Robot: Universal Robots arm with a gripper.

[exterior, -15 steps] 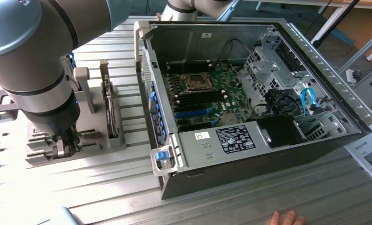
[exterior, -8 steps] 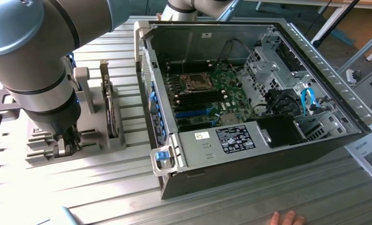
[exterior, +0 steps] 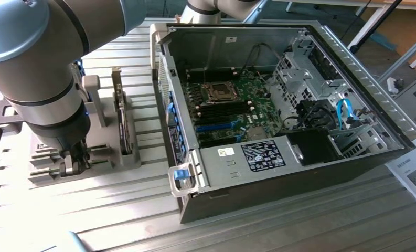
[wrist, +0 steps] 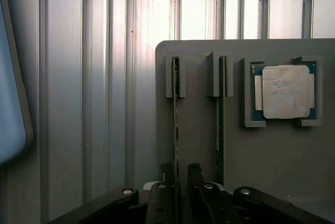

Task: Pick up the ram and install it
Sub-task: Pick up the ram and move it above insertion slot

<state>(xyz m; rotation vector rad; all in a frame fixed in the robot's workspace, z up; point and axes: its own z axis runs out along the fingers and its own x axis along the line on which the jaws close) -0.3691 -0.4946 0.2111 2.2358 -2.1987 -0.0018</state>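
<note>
Wrist view: we count two sticks on edge in the holder [wrist: 199, 130], the ram [wrist: 176, 124] in its outer slot, a second stick [wrist: 221, 124] next, plus one processor [wrist: 285, 92] | hand [wrist: 180, 174] unclenched, astride the ram | exterior view: one open computer case [exterior: 278, 105] beside the holder

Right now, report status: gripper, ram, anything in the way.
Gripper open, straddling the ram. Ram on edge in gray holder slot, not lifted. Nearby: second ram stick in the next slot, apart.

One end of the ram [wrist: 176, 124] is hidden behind the claw [wrist: 180, 170].
</note>
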